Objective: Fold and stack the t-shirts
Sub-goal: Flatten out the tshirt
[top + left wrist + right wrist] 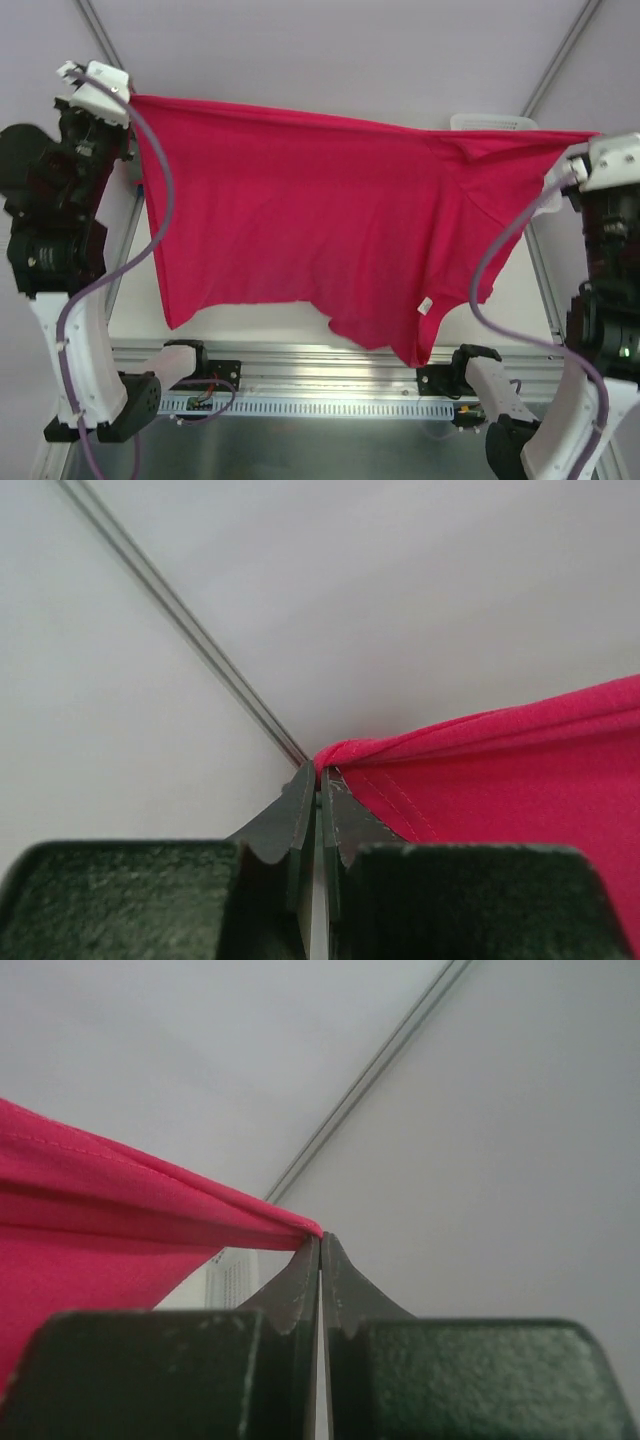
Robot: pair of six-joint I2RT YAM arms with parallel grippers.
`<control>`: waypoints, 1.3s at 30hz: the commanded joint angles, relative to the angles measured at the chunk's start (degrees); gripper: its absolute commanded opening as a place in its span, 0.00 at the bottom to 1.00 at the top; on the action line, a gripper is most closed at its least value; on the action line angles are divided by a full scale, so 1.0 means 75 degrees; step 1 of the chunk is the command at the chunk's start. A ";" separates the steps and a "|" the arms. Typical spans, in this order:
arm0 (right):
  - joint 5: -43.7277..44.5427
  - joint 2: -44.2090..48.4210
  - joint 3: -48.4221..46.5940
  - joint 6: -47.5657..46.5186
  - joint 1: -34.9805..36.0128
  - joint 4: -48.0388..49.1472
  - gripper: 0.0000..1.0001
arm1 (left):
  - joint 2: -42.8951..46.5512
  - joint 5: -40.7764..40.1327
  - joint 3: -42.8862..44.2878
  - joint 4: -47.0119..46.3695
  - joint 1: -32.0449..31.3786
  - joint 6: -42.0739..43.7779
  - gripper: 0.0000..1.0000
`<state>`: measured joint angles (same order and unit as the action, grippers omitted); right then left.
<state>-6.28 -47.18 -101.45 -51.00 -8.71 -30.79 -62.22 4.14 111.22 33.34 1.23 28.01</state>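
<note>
A crimson-red t-shirt (pixel 330 220) hangs spread wide in the air between my two arms, its top edge pulled taut and its lower edge drooping unevenly, with a small white tag near the bottom. My left gripper (pixel 122 97) is shut on the shirt's upper left corner; in the left wrist view the cloth (pixel 520 770) runs off to the right from the closed tips of that gripper (pixel 320 770). My right gripper (pixel 585 150) is shut on the upper right corner; in the right wrist view the shirt (pixel 100 1220) stretches leftwards from its pinched tips (pixel 320 1237). A bit of other, grey-green clothes shows behind my left gripper.
A white lattice basket (pixel 495 122) peeks over the shirt's top edge at the back right, and its wall (pixel 232 1275) shows under the cloth in the right wrist view. The white table (pixel 250 320) lies below the shirt, with a metal rail (pixel 330 360) along its near edge.
</note>
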 commanded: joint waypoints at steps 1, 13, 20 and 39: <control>0.0779 -0.1348 0.0563 -0.1085 -0.0256 0.0506 0.00 | -0.0984 -0.0576 -0.0402 0.0066 0.0245 0.0566 0.00; 0.0158 -0.5842 0.1176 -0.0162 -0.0468 0.0999 0.01 | -0.4963 0.0233 -0.1472 -0.0859 0.0796 0.0976 0.00; 0.0732 -0.8637 -0.0161 -0.0581 -0.0152 0.1185 0.01 | -0.7722 -0.0271 0.0661 -0.0848 0.0972 0.1140 0.00; 0.0534 -0.7902 0.0881 -0.0313 0.0587 0.0883 0.01 | -0.6776 0.0221 -0.1151 -0.0860 0.0949 0.0848 0.00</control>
<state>-7.90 -112.20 -95.70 -52.97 -3.11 -22.72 -118.43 10.94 105.41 28.32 5.08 33.63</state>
